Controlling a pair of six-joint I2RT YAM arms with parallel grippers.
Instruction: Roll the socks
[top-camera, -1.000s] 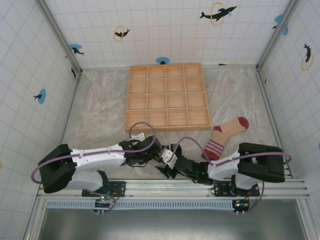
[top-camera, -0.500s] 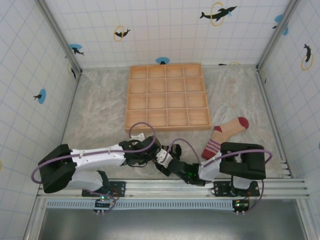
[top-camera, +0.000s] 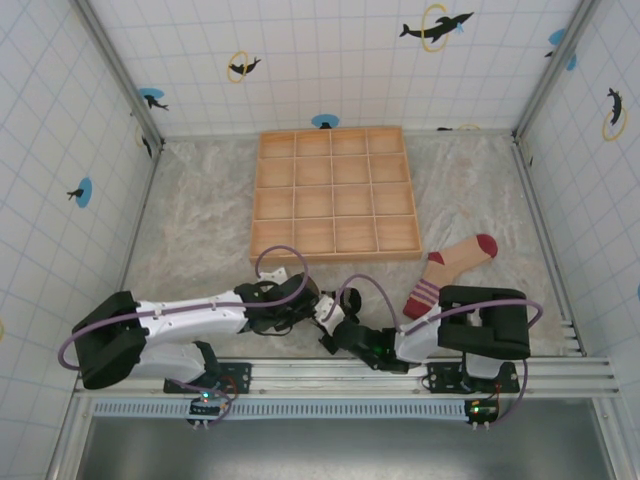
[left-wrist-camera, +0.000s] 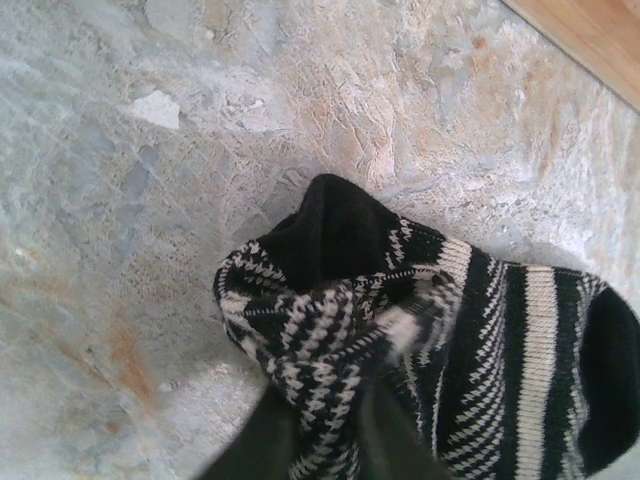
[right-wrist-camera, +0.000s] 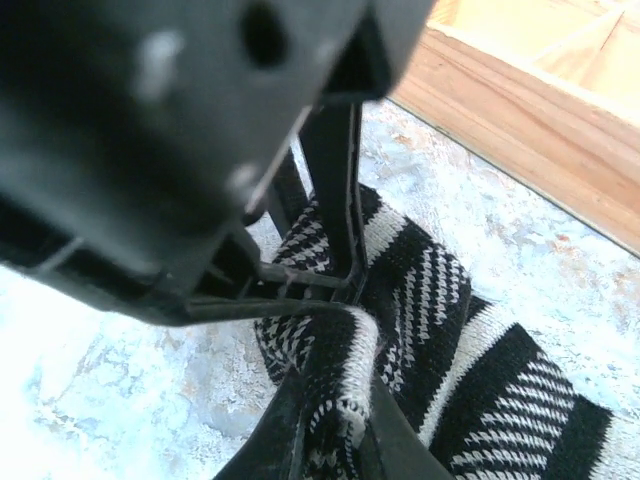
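Note:
The black-and-white striped sock lies bunched on the mottled table near the front edge. My left gripper is shut on a fold of its patterned fabric. Beside it my right gripper is shut on another fold of the same sock, with the left arm's black body looming right above it. From above, both grippers meet at the front centre with the striped sock hidden beneath them. The tan sock, with dark red toe and red-striped cuff, lies flat to the right, untouched.
A wooden tray divided into several compartments sits at the middle back; its edge runs close behind the striped sock. Tiled walls enclose the table on three sides. A metal rail borders the front.
The right arm has folded inward, its gripper shifting only slightly. The left arm has barely shifted. The tan sock has stayed put.

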